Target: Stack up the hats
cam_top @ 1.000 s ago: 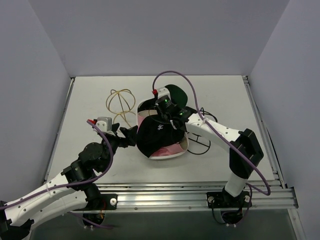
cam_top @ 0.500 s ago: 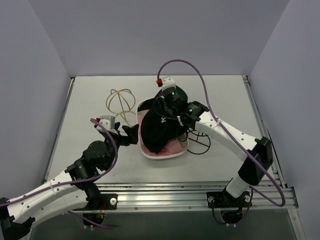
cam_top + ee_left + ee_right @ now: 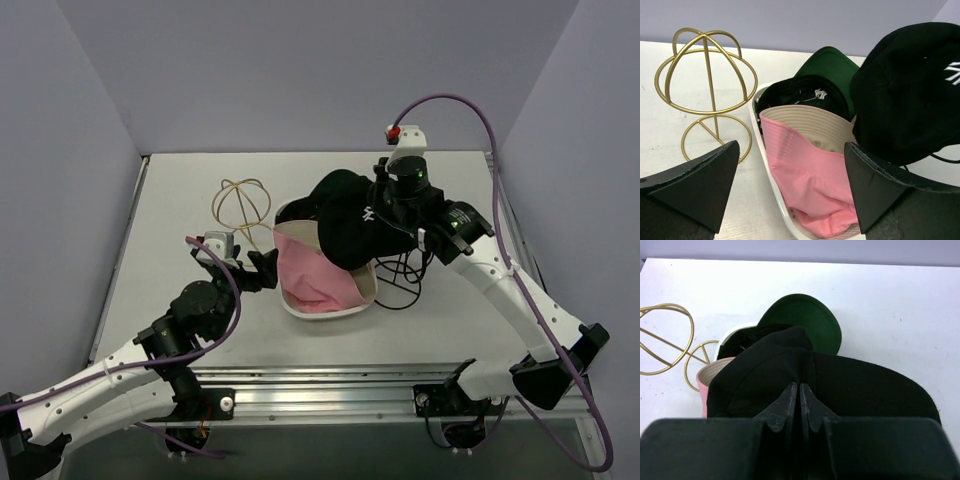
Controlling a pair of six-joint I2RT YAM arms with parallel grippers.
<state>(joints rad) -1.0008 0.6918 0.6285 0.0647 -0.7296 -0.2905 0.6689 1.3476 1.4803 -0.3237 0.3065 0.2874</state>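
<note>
Both jaws of the right gripper (image 3: 800,390) pinch the black cap (image 3: 345,215) above the tray (image 3: 318,313); lift clear of the pink hat (image 3: 310,275) before swinging, left gripper (image 3: 262,270) gaping beside it.

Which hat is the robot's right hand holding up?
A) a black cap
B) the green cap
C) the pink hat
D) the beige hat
A: the right gripper is pinched shut on a fold of the black cap, while the pink hat lies in the white tray.
</note>
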